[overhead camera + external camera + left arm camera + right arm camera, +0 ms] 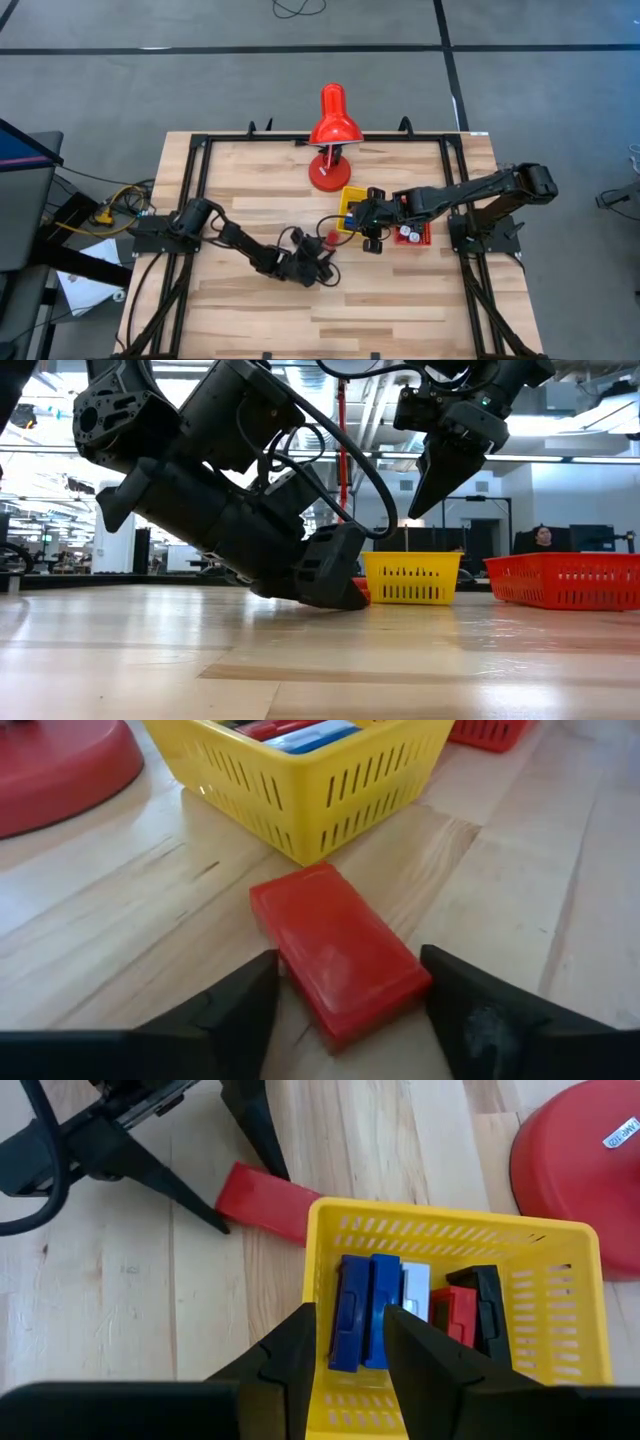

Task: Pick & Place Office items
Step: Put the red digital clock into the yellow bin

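- High view: left gripper sits low on the table near its middle, by a red block; right gripper hangs over the yellow tray, with a red tray just beside it and a red lamp behind.
- Low view: left gripper is tilted down to the tabletop, yellow tray and red tray beyond it; right gripper points down above the yellow tray.
- Left wrist view: red block lies flat on the wood between the two fingers, which flank it closely, jaws parted; whether they press it cannot be told. Yellow tray stands just past it.
- Right wrist view: fingers stand narrowly apart, holding nothing, above the yellow tray, which holds blue blocks, a white piece, red and black blocks. The red block lies outside, touching the tray's corner.
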`<state>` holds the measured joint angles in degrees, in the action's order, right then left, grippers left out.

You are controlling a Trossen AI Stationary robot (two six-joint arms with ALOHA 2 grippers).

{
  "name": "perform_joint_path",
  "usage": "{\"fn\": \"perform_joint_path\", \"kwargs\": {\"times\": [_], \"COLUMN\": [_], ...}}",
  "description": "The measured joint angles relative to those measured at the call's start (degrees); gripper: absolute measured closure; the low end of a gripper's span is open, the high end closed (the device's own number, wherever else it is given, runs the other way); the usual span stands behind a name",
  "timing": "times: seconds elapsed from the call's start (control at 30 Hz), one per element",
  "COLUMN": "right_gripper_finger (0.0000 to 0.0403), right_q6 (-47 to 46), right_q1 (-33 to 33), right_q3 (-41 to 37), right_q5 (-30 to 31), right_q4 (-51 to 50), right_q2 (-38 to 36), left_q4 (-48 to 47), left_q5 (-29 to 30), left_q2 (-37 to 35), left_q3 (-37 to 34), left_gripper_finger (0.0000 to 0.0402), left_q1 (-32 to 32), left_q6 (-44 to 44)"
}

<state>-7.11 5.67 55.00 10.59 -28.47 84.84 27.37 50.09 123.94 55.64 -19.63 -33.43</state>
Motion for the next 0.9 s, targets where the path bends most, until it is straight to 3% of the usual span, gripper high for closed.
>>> {"fn": "perform_joint_path", "kwargs": {"times": [0.27,0.53,0.77,0.9], "right_gripper_finger": [0.0291,0.0291,0.0286,0.0252], "right_q6": [0.0,0.0,5.6,12.1], "right_q1": [0.0,0.6,4.4,7.1], "right_q3": [0.0,0.0,-0.1,-0.2], "right_q5": [0.0,-0.1,-0.2,3.1], "right_q4": [0.0,0.2,6.9,10.3], "right_q2": [0.0,0.0,1.3,2.6], "left_q4": [-0.2,-0.5,-4.6,-8.9], "left_q5": [0.3,0.1,-6.7,-10.2], "left_q2": [0.0,-0.2,-5.9,-10.0], "left_q3": [0.0,-0.1,-0.3,-0.3], "left_gripper_finger": [0.024,0.0232,0.0245,0.0235], "left_q1": [0.4,0.3,0.3,0.3], "left_q6": [0.0,1.5,3.8,2.7]}}
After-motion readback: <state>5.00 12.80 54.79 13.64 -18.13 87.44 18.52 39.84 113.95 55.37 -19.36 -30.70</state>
